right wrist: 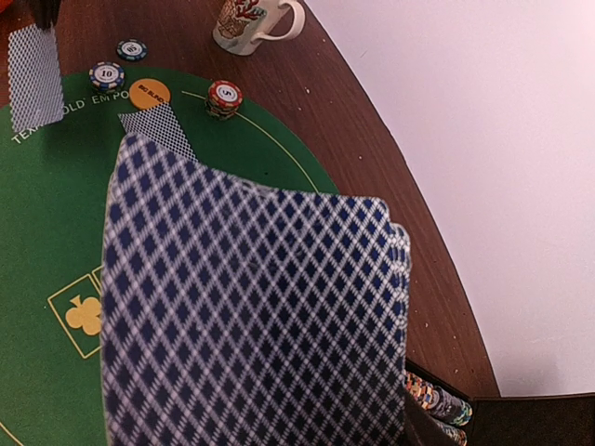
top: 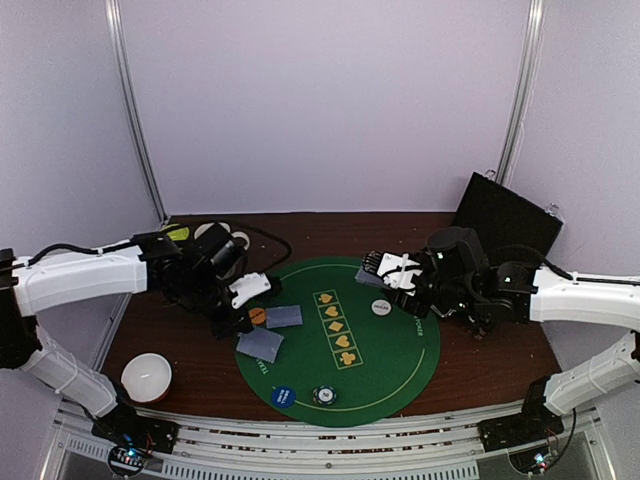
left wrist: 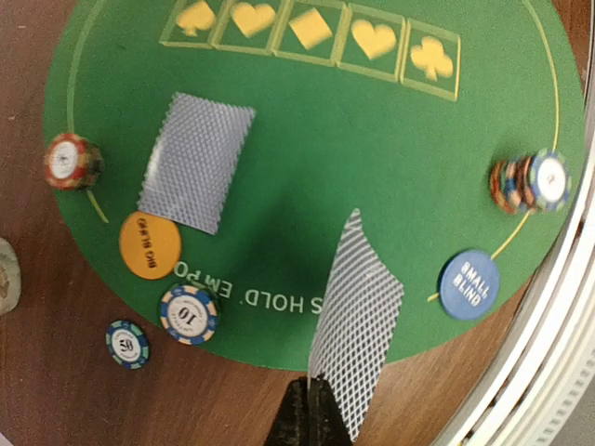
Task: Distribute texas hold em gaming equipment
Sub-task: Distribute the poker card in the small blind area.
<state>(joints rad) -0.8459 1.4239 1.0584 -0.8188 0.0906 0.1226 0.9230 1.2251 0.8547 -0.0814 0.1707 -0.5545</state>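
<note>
My left gripper [left wrist: 314, 395] is shut on the edge of one grey-blue-backed playing card [left wrist: 358, 316], which hangs tilted over the near-left rim of the green poker mat [top: 390, 360]. A second card [left wrist: 197, 160] lies face down on the mat beside the orange button disc [left wrist: 149, 244]. Over the mat's far right, my right gripper [top: 385, 270] is shut on a deck of cards [right wrist: 251, 307] that hides its fingers. A blue disc [left wrist: 469, 283], a white disc [top: 380, 307], a chip stack [left wrist: 532, 181] and single chips [left wrist: 189, 314] lie around the mat.
A white bowl [top: 147, 377] stands at the near left. A patterned mug [right wrist: 251, 20] and a green bowl [top: 178, 232] are at the far left. A black case [top: 505, 220] with chips [right wrist: 437, 400] sits at the far right. A metal rail [top: 330, 440] runs along the near edge.
</note>
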